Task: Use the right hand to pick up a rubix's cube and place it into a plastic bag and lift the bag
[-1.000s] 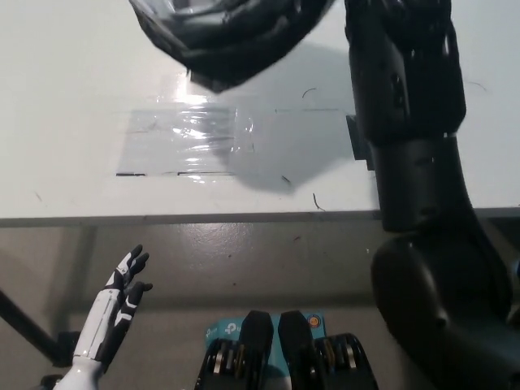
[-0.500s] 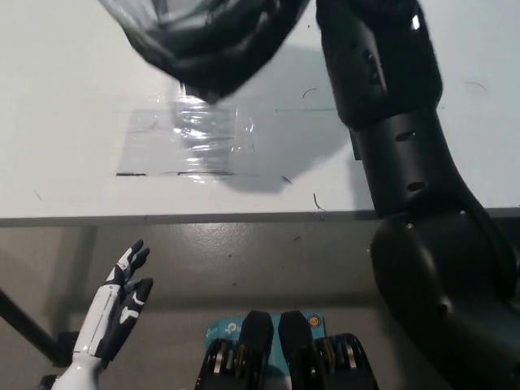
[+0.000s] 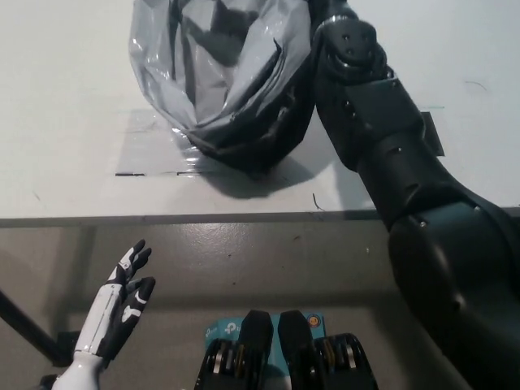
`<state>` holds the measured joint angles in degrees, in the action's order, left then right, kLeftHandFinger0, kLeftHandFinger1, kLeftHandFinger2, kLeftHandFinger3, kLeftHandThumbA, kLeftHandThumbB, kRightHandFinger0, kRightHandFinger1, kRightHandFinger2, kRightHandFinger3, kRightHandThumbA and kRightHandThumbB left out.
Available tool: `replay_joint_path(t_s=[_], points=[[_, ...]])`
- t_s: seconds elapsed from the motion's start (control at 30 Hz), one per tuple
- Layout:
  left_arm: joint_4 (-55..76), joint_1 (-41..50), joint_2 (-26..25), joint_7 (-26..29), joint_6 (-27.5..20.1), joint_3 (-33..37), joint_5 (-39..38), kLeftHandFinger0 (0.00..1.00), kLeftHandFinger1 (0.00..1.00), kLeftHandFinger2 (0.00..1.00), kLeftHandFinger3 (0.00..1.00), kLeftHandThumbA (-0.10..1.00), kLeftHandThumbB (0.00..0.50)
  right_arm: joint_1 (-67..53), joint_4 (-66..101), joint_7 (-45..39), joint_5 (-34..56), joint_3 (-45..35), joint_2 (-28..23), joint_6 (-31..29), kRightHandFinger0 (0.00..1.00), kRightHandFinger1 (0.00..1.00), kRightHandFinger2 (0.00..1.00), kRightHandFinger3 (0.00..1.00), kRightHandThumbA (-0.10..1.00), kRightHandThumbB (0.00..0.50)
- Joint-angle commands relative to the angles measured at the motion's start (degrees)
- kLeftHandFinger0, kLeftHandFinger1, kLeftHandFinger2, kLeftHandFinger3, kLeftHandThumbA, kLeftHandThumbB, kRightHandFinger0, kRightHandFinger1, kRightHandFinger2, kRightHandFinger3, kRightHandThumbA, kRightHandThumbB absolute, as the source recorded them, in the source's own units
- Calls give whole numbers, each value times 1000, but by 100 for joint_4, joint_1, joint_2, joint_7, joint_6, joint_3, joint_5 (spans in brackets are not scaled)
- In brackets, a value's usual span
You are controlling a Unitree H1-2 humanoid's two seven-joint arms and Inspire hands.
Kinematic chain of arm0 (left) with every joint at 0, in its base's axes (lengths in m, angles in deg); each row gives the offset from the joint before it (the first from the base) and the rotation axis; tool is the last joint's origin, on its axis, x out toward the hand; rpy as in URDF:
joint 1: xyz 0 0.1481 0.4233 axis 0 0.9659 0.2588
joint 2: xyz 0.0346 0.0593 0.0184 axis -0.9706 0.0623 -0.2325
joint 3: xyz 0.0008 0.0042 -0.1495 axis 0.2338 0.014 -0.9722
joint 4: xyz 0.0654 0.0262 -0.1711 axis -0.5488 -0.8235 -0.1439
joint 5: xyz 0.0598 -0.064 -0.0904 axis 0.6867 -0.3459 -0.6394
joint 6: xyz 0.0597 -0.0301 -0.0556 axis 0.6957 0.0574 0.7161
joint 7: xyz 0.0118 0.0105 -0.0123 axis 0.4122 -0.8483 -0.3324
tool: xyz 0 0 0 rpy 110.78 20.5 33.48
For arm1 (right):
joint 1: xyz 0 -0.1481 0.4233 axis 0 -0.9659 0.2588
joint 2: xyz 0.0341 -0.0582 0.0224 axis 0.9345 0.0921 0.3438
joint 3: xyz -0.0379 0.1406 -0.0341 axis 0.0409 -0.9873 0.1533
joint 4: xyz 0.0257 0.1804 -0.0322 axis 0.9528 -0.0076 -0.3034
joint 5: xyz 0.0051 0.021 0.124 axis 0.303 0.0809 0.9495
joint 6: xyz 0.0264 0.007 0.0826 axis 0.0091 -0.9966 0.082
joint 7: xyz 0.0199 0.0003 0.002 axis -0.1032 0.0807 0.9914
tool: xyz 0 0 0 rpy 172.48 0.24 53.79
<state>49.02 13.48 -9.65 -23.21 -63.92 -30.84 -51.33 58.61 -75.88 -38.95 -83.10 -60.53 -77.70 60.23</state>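
The fingers (image 3: 136,258) of the white left hand (image 3: 122,296) are spread apart and hold nothing; this hand rests low, below the front edge of the desk (image 3: 65,97) and well apart from the plastic bag (image 3: 219,77), over the grey floor (image 3: 268,260). The fingers of the right hand cannot be seen: the black right arm (image 3: 390,154) reaches up along the right side of the bag and its end is out of view past the picture's upper edge, beside the bag's top, and that hand holds the bag by its top. The bag is grey and translucent, crumpled, with a darker rounded bottom that sits on or just above the desk, over a clear glossy sheet (image 3: 158,150) lying flat there. A shadow spreads on the desk just in front of the bag's bottom. The arm touches the bag's right flank. The rubix's cube cannot be made out; whether it lies inside the bag cannot be told through the folds
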Motion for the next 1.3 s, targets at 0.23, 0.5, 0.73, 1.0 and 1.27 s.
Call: replay_joint_path(t_s=[0.23, 0.5, 0.73, 1.0, 1.27], points=[[289, -70, -114, -81, 35, 67, 44, 894, 988, 1000, 1000, 885, 108, 610, -534, 159, -556, 556, -240, 123, 464, 674, 1000, 1000, 225, 201], [281, -71, -117, -89, 30, 72, 31, 895, 976, 1000, 1000, 889, 109, 863, -433, -571, -1862, 2279, -768, 1139, 1000, 1000, 1000, 1000, 768, 500], [312, -51, -120, -114, 117, 83, 43, 906, 982, 1000, 1000, 876, 103, 991, 523, -606, -1924, 2588, -1294, 1696, 1000, 1000, 1000, 1000, 846, 500], [291, -69, -142, -131, 118, 112, 78, 923, 993, 1000, 1000, 897, 117, 879, 2288, -878, -2086, 2497, -1794, 2341, 1000, 1000, 1000, 1000, 890, 500], [250, -120, -110, -104, 136, 128, 91, 921, 996, 1000, 1000, 885, 109, 578, 4695, -801, -2393, 2250, -2204, 2680, 1000, 1000, 1000, 1000, 1000, 437]])
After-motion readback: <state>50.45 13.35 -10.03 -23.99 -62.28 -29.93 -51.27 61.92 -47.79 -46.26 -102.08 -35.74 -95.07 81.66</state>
